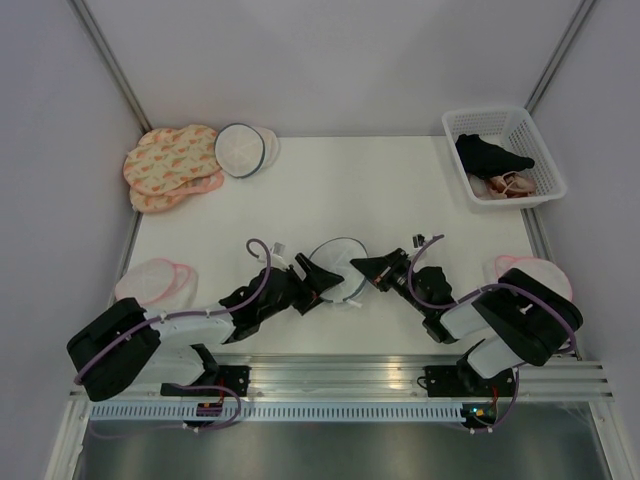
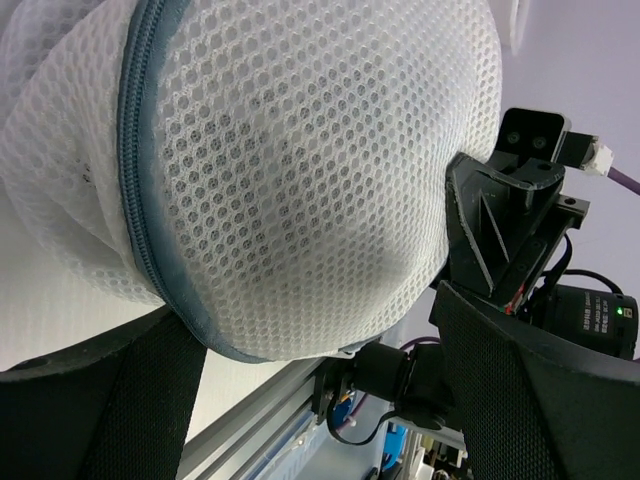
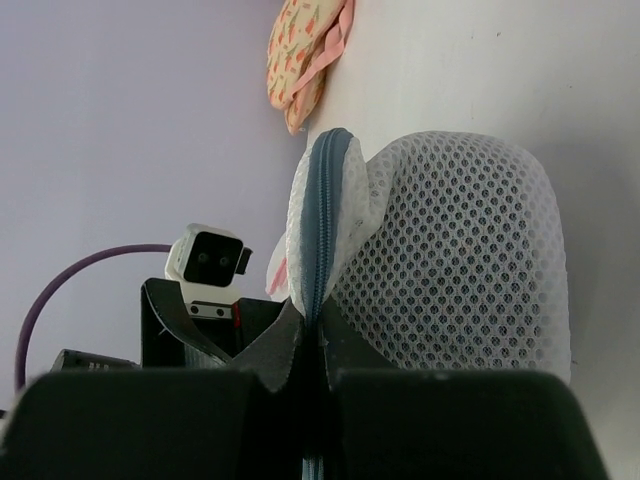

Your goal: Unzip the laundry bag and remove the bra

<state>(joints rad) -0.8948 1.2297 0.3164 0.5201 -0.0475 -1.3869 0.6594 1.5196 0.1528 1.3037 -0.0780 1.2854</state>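
Note:
The laundry bag (image 1: 338, 262), white mesh with a grey zipper, stands on the table between my two grippers. My left gripper (image 1: 312, 275) is at its left side. In the left wrist view its jaws stand wide apart (image 2: 310, 335) around the bag (image 2: 300, 170), with a gap showing at the right finger (image 2: 540, 400). My right gripper (image 1: 368, 268) is at the bag's right side. In the right wrist view it is shut (image 3: 320, 335) on the grey zipper seam (image 3: 322, 220) of the bag (image 3: 460, 260). The zipper looks closed. The bra is hidden; only a grey shade shows through the mesh.
A white basket (image 1: 530, 130) at the back right holds a black garment (image 1: 490, 155) and a pink-beige one (image 1: 510, 185). Pink patterned bags (image 1: 170, 165) and a flat white bag (image 1: 240, 150) lie back left. Pink round bags lie at the left edge (image 1: 155, 282) and the right edge (image 1: 540, 270).

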